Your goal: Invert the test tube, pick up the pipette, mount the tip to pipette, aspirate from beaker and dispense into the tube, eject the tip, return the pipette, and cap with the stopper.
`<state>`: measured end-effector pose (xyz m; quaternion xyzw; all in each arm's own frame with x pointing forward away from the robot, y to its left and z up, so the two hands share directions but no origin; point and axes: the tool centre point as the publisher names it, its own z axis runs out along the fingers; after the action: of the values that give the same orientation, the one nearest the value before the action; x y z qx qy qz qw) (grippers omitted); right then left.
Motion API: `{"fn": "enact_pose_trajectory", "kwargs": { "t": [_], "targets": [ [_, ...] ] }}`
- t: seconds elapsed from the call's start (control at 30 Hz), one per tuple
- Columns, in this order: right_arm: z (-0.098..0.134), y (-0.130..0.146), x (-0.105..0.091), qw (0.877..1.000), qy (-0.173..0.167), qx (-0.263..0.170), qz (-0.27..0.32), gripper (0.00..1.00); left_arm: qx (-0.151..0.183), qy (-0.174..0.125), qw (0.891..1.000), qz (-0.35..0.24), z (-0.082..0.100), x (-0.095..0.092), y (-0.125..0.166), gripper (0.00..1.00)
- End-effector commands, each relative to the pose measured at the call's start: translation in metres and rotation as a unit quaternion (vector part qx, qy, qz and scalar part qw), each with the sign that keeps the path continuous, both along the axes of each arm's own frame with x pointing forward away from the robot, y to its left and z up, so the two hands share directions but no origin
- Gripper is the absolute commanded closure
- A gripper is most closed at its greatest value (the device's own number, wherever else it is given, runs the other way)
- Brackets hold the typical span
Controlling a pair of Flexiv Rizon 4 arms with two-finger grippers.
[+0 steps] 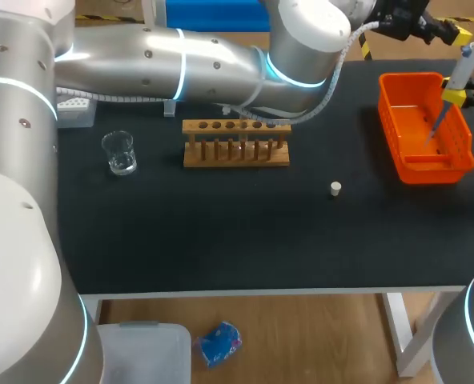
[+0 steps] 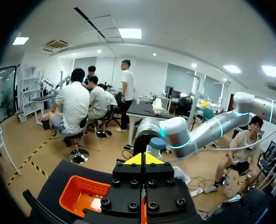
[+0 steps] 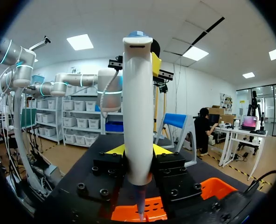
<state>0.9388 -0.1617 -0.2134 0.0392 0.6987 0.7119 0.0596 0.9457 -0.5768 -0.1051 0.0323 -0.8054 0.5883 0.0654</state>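
R claw grips pipette over orange bin.

Pipette white, blue-topped, near upright in right pincer, tip down over orange bin; clear beaker upright left of wooden rack; white stopper on surface, right of rack

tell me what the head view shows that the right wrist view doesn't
Head view only: the clear glass beaker, the wooden test tube rack and the small white stopper on the black table. Right wrist view only: the right gripper shut on the white pipette from both sides. Both: that pipette held over the orange plastic basket.
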Motion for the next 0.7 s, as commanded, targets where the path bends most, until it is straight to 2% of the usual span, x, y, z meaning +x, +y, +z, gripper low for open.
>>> {"fn": "enact_pose_trajectory", "kwargs": {
  "t": [0.03,0.23,0.33,0.5,0.7],
  "targets": [
    [0.002,-0.001,0.001,1.000,-0.001,0.000,0.002,1.00,-0.002,0.002,1.000,-0.002,-0.006,0.001,-0.001,1.00],
    [0.002,-0.001,0.001,1.000,-0.001,0.000,0.002,1.00,-0.004,0.005,1.000,0.006,-0.009,-0.002,0.003,1.00],
    [0.002,-0.001,0.001,1.000,-0.001,0.000,0.002,1.00,-0.017,0.002,1.000,0.013,-0.008,-0.002,0.007,1.00],
    [0.002,-0.001,0.001,1.000,-0.001,0.000,0.002,1.00,-0.058,-0.033,0.998,0.015,0.002,-0.001,0.014,1.00],
    [0.002,-0.001,0.001,1.000,-0.001,0.000,0.002,1.00,-0.075,-0.053,0.996,0.008,0.003,0.002,0.019,1.00]
  ]
}}
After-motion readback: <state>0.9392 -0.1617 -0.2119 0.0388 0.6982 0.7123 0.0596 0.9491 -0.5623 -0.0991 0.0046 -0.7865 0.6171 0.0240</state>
